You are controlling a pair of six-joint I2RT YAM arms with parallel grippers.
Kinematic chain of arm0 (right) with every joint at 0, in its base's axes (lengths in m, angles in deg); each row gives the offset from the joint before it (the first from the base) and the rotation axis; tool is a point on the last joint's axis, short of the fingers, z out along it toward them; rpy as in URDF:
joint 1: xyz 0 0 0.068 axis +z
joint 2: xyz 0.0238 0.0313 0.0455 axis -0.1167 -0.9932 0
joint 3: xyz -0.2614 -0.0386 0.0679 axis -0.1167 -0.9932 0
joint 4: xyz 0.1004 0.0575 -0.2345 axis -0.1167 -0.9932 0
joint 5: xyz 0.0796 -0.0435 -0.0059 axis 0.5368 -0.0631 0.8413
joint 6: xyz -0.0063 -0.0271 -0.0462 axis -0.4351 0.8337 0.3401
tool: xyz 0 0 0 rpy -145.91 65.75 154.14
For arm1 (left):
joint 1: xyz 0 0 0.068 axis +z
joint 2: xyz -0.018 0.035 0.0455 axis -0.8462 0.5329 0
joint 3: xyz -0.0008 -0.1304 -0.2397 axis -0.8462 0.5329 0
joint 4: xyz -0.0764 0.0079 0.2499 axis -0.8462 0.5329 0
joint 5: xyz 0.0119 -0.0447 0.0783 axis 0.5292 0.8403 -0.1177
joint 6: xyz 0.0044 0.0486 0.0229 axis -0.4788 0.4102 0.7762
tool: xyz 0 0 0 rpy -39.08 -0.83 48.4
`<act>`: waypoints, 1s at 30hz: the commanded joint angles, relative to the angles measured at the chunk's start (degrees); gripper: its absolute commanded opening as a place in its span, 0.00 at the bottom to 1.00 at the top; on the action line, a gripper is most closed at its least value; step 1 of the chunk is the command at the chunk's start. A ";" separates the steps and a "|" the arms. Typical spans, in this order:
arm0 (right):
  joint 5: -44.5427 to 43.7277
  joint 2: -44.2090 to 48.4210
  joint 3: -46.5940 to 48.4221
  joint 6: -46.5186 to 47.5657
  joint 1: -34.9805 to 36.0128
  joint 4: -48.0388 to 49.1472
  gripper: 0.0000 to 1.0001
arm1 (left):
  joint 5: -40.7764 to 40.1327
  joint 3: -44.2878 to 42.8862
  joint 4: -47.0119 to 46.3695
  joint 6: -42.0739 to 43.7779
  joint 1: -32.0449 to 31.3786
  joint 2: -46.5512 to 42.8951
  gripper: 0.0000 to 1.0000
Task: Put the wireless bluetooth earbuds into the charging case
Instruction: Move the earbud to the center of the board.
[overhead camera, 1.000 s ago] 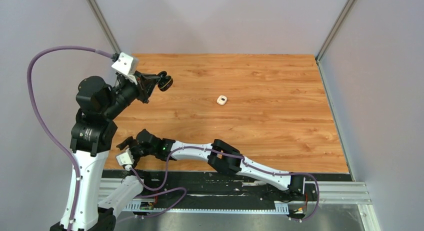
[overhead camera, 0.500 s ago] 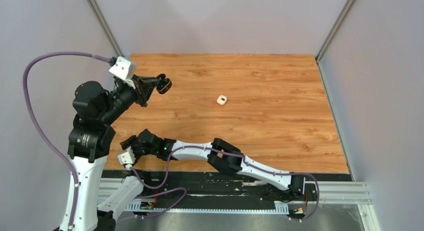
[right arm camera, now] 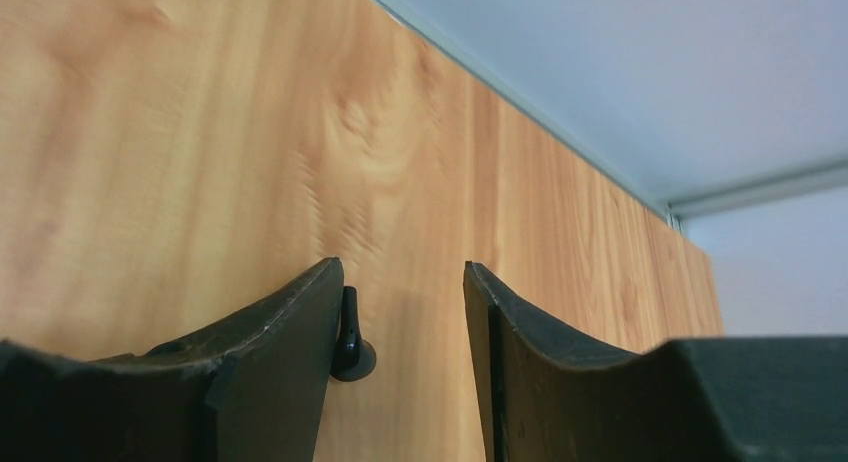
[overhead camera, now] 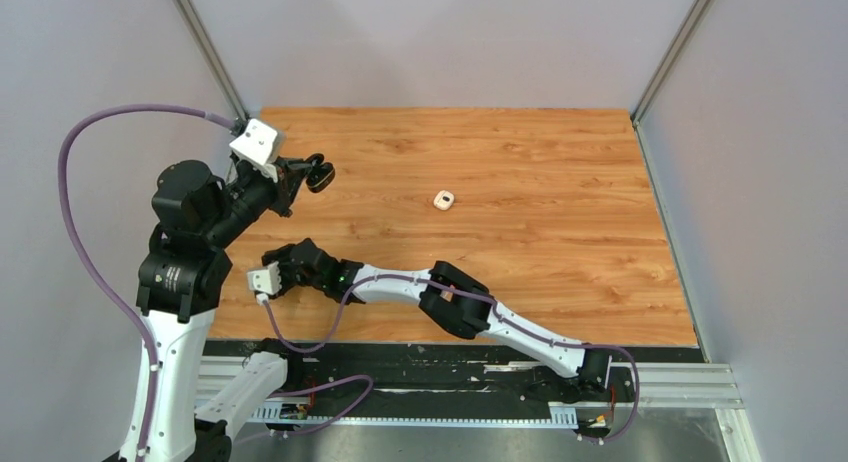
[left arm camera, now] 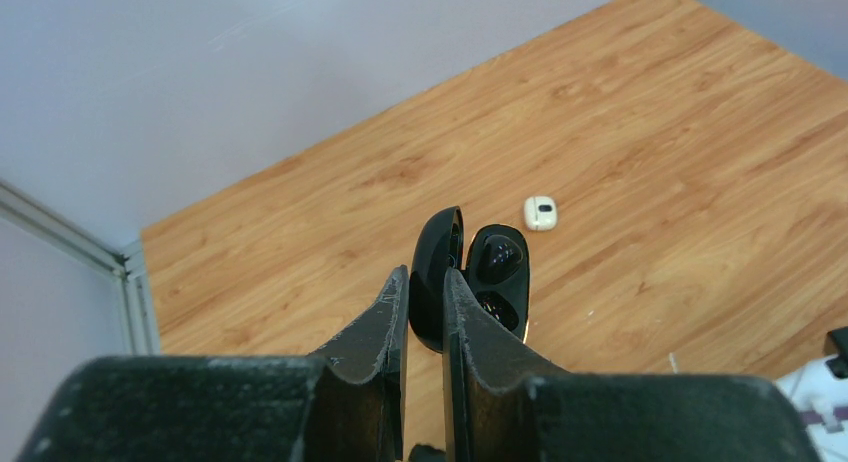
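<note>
from above, the left arm point(overhead camera: 215, 207) holds the black charging case point(overhead camera: 320, 174) near the counter's point(overhead camera: 560, 242) far left side, the right arm point(overhead camera: 400, 282) reaches across below it, and a small white case point(overhead camera: 444, 199) sits well apart mid-counter. in the left wrist view the left fingers point(left arm camera: 385, 327) are clamped on the case's open lid; a seated earbud point(left arm camera: 498, 257) fills one well, the other i cannot tell. in the right wrist view the right fingers point(right arm camera: 290, 342) stand apart, gripping nothing, with a loose black earbud point(right arm camera: 350, 347) touching one inner face. the step looks like the pick-up; next they must close squarely on the tiny stem without flicking it. no readable writing anywhere.
</note>
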 commanded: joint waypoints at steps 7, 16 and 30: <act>-3.62 7.16 -6.19 -9.81 -6.19 -5.29 0.50 | -4.74 -6.31 4.01 9.04 0.24 2.92 0.00; 27.00 22.92 -16.24 -39.70 -15.39 -12.41 0.57 | -4.73 -9.11 1.99 7.45 0.24 6.63 0.00; 43.54 17.71 -7.91 -37.35 -19.62 -18.39 0.54 | -4.68 -13.42 1.93 3.95 0.24 9.15 0.00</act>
